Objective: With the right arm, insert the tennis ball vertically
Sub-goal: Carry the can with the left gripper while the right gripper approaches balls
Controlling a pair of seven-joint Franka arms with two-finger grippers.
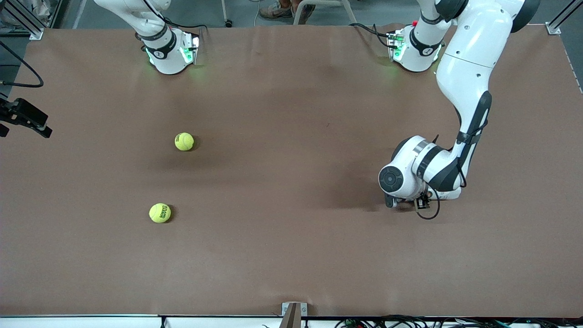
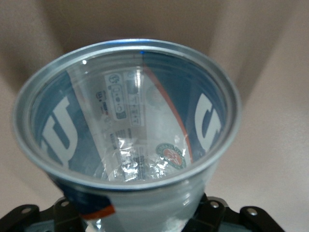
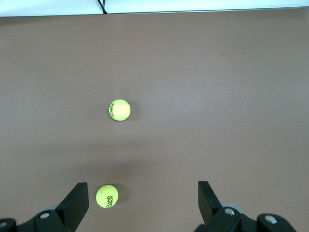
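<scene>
On the brown table [image 1: 291,255], taking its middle as the dial's centre in the front view, one yellow-green felt tennis ball [image 1: 184,141] lies between 9 and 10 o'clock. A second yellow-green tennis ball with dark lettering [image 1: 160,212] lies between 8 and 9 o'clock, at roughly 7 o'clock from the first and nearer to the front camera. They are well apart from each other. The right gripper [image 3: 142,208] hangs above the table with its two dark fingers [image 3: 77,203] spread wide and nothing between them, and the first ball shows just inside one finger. The left gripper [image 1: 405,201] is down at the tabletop, a little past 3 o'clock. A clear plastic ball can with blue-and-white lettering [image 2: 145,121] is set in it, open rim toward the wrist camera. Whether the gripper has clamped the can I cannot tell.
</scene>
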